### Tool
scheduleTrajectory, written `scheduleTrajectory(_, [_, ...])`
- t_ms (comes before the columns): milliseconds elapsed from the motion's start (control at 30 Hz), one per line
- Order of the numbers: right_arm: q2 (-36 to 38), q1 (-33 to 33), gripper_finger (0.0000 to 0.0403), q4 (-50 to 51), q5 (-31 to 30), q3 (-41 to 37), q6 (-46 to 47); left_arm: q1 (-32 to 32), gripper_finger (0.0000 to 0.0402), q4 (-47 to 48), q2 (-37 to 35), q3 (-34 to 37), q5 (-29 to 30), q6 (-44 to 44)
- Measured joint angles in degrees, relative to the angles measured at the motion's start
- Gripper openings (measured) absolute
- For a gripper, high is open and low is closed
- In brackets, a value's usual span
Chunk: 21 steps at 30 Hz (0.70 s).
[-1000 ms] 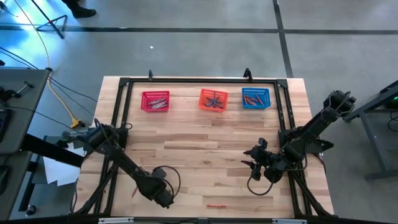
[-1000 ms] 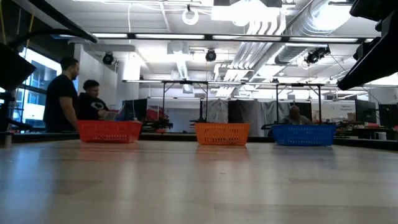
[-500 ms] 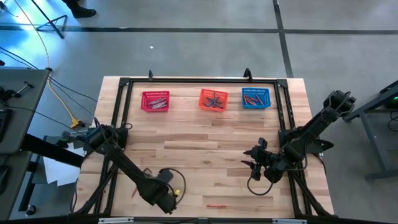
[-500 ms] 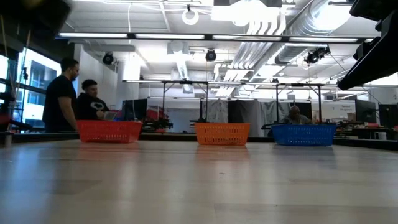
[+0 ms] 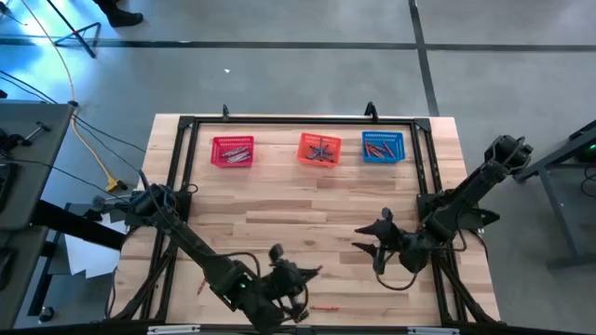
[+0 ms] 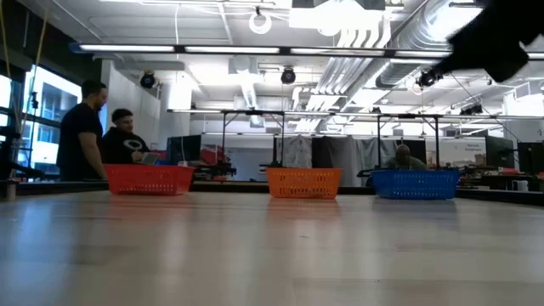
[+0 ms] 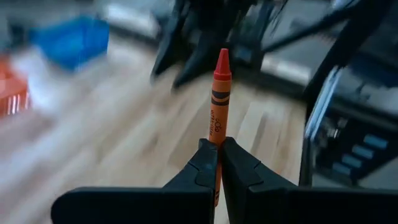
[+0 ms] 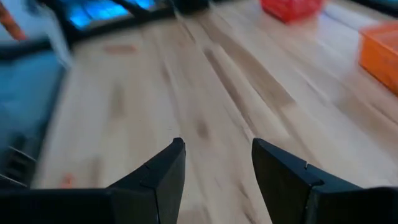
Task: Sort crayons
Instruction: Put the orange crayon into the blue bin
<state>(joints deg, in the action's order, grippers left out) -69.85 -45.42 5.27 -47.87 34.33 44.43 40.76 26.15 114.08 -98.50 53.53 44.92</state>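
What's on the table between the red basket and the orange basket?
Nothing: in the high view only bare wooden table lies between the red basket and the orange basket; the low view shows the same gap.

Crayons (image 5: 320,149) in three far baskets too small in high view to count or tell colours apart. Low view: mesh walls hide basket contents; dark arm at top right corner blurred, cut off by edge. Left wrist view: lower end of orange crayon (image 7: 218,106) hidden between jaws; background smeared. Right wrist view: counter (image 8: 186,93) smeared; small orange speck unidentifiable.
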Motion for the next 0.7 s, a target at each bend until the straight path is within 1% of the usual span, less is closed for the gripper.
scheduleTrajectory(100, [0.0, -0.6, 0.0181, -10.4, 0.1, 0.0, -6.8, -0.7, 0.0000, -10.4, 0.4, 0.2, 2.0, -11.7])
scheduleTrajectory(167, [-0.2, -1.6, 0.0181, -17.9, 0.4, 0.0, -12.9, -1.1, 0.0000, -14.2, 1.2, 0.3, 2.3, -17.0])
scheduleTrajectory(267, [-1.2, -3.7, 0.0181, -29.0, 2.3, 0.0, -22.5, -2.2, 0.0000, -18.2, 2.3, 0.3, 2.4, -21.2])
scheduleTrajectory(333, [-2.5, -4.7, 0.0181, -36.3, 4.8, 0.1, -27.7, -2.8, 0.0000, -19.6, 2.8, 0.3, 2.5, -22.7])
scheduleTrajectory(400, [-3.9, -5.8, 0.0181, -41.5, 6.0, 0.1, -31.8, -3.7, 0.0000, -21.5, 3.6, 0.3, 2.4, -23.0])
scheduleTrajectory(500, [-6.0, -6.4, 0.0181, -47.5, 6.4, 0.1, -34.7, -4.5, 0.0000, -24.1, 4.8, 0.3, 1.4, -23.7])
scheduleTrajectory(700, [-8.7, -5.8, 0.0181, -51.1, 6.6, 0.1, -35.5, -5.3, 0.0000, -32.5, 6.9, 0.3, -2.8, -29.1])
